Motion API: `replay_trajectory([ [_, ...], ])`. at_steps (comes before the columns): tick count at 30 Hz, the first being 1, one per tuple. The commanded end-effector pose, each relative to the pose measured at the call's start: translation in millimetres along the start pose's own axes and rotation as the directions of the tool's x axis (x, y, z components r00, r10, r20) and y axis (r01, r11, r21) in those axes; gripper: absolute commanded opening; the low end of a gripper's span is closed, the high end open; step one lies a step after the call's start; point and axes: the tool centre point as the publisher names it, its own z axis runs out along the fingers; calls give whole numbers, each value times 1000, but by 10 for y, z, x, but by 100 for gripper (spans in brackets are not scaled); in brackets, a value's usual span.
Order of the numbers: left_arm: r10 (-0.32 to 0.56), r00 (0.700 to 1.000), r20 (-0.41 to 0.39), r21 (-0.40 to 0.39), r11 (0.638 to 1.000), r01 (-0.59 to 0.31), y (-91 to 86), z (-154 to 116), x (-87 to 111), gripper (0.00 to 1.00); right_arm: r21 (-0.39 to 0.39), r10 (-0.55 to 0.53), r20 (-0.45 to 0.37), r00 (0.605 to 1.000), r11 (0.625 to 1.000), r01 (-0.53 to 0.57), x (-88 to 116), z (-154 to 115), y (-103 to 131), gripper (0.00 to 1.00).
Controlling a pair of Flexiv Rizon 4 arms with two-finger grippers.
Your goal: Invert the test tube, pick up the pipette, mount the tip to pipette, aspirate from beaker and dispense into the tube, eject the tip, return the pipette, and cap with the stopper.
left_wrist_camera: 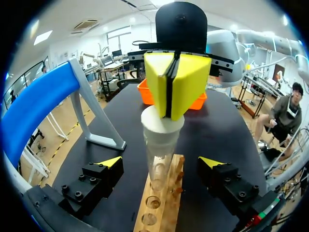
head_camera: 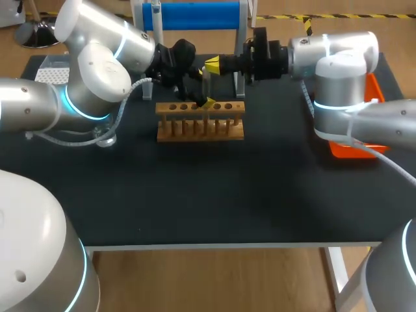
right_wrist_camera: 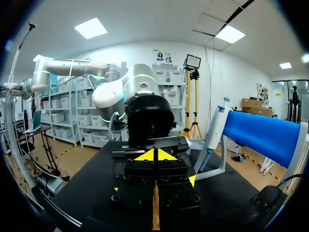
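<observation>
Head view, rack: the wooden rack [head_camera: 200,121] stands mid-table, and both arms meet over its far edge, with the tube showing between them.
Head view, right gripper: the right gripper [head_camera: 212,65] reaches in level from the right, yellow tips aimed at the meeting point.
Head view, left gripper: the left gripper [head_camera: 197,92] hangs low over the rack holes.
Left wrist view, tube: the test tube [left_wrist_camera: 157,169] stands upright in a rack hole, between the left gripper's 2 fingers.
Left wrist view, left pincer: released, fingers spread wide and touching nothing; probably on standby to steady the tube.
Left wrist view, stopper: the white stopper [left_wrist_camera: 159,123] sits in the tube's mouth.
Left wrist view, right pincer: clenched, its 2 pads pressed together and resting on the stopper; probably acting as a blunt pusher.
Right wrist view, pipette: the pipette [right_wrist_camera: 212,140] hangs on the blue stand [right_wrist_camera: 263,135], so capping seems the only step left.
</observation>
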Motion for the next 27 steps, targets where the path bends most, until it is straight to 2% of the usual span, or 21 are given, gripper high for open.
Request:
replay_trajectory([
  [1, -1, 1000, -2, -2, 1000, 1, -4, 0, -4, 100, 2, 3, -8, 1000, 1000, -3, -35, 7, -54, 0],
  [20, -1, 1000, -2, -2, 1000, 1, -4, 0, -4, 100, 52, 19, -8, 1000, 998, -19, -7, 40, -261, 0],
  [22, -1, 1000, -2, -2, 1000, 1, -4, 0, -4, 100, 24, 18, -12, 1000, 1000, -18, -6, 30, -250, 0],
  [27, -1, 1000, -2, -2, 1000, 1, -4, 0, -4, 100, -64, -7, -4, 1000, 998, 7, -22, -28, -45, 0],
])
